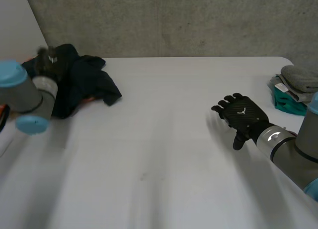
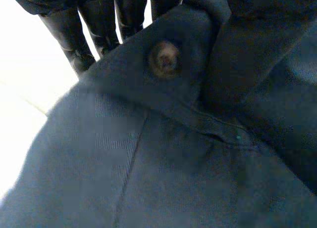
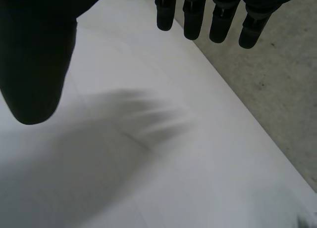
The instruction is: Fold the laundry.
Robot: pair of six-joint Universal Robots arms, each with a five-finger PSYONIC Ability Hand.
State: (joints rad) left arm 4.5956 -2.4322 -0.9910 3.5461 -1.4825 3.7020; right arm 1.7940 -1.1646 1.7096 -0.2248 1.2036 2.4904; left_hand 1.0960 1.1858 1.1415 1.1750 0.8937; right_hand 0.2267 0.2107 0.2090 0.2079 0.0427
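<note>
At the far left of the white table (image 1: 164,154), a dark navy garment (image 1: 84,82) is being shown at the left hand (image 2: 67,32). A brown button (image 2: 165,61) is being shown on the cloth beside that hand; whether the cloth is being gripped or held up cannot be told. Well apart, the right hand (image 1: 242,114) is being held spread, palm down, above bare tabletop. Beyond it, folded grey cloth (image 1: 299,78) is being borne by a teal item (image 1: 284,101).

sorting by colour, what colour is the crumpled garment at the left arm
The garment is dark navy, clearest in the left wrist view.
</note>
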